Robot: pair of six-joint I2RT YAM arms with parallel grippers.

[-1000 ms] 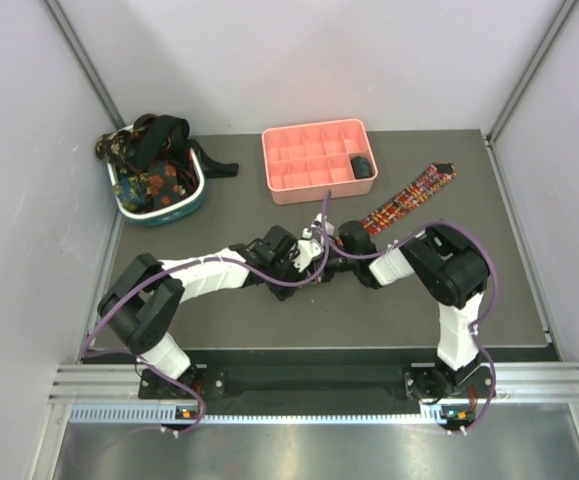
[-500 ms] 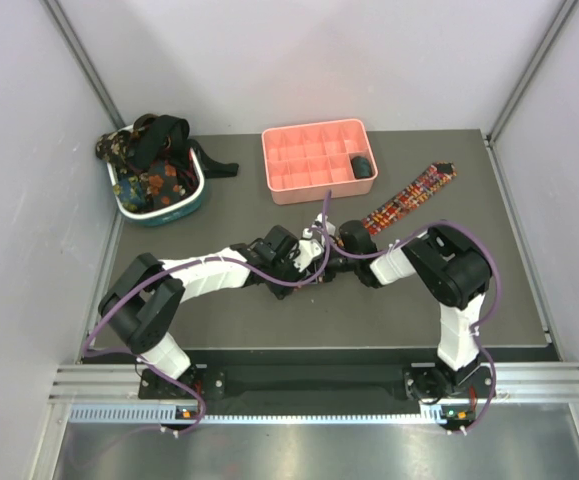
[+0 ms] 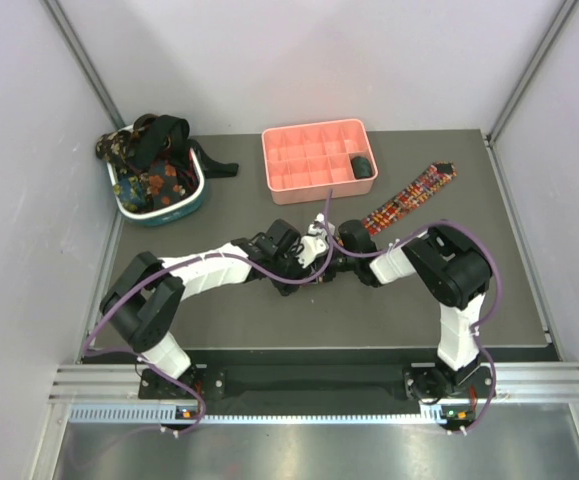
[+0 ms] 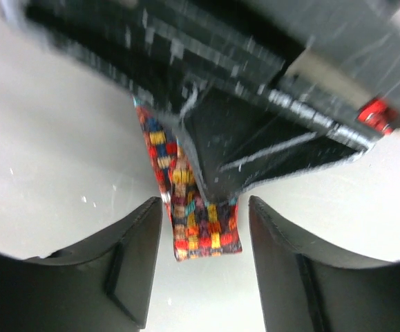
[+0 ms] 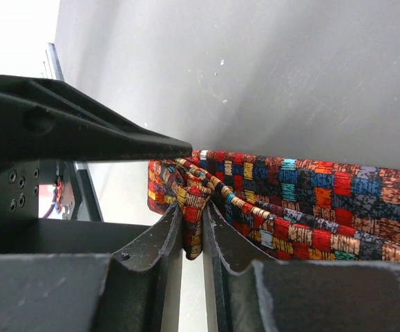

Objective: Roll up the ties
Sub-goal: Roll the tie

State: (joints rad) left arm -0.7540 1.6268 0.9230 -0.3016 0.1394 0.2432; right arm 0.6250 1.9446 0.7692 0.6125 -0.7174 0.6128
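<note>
- The plaid tie (image 3: 409, 198) is seen from above lying flat on the table (image 3: 229, 210). It runs diagonally from the far right toward the centre, where both grippers meet over its near end.
- The right gripper (image 5: 193, 216) is clamped on a bunched fold of that near end. Its fingers are almost together, with the cloth pinched between them.
- The left gripper (image 4: 205, 207) is held with its fingers apart. The tie's tip lies between them, and neither finger is shown touching it.
- The step in hand is judged to be starting the first coil.
- To do it well, the pinch should be held firm while the tip is tucked tightly against the fold. The tie's edges should be aligned so the roll does not cone.
- The long flat tail should be left slack and straight, so that it feeds in without twisting.
- In the overhead view the coil itself is hidden beneath the two wrists.
- The number of turns made so far cannot be told.
- The upper part of the left wrist view is blurred and filled by dark hardware.
- More ties (image 3: 149, 160) are heaped in the basket (image 3: 194, 200) at the far left.
- A dark rounded item (image 3: 362, 166) sits in one compartment of the pink tray (image 3: 299, 160). Its nature cannot be made out.
</note>
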